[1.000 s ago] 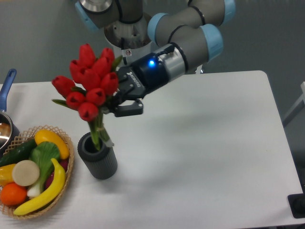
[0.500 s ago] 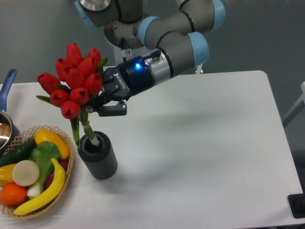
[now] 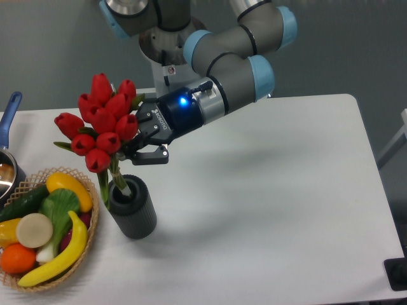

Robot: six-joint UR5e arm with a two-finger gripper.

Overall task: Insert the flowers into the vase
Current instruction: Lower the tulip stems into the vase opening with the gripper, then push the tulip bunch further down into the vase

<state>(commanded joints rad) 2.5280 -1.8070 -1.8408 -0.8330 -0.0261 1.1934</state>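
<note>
A white table [image 3: 286,190] with rounded corners fills most of the view, lit evenly from above with soft shadows on its top. Behind it stands a plain grey-green wall [image 3: 356,44].

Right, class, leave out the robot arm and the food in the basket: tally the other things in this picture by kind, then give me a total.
Flower bunch: 1
Vase: 1
Wicker basket: 1
Pot: 1
Total: 4
</note>
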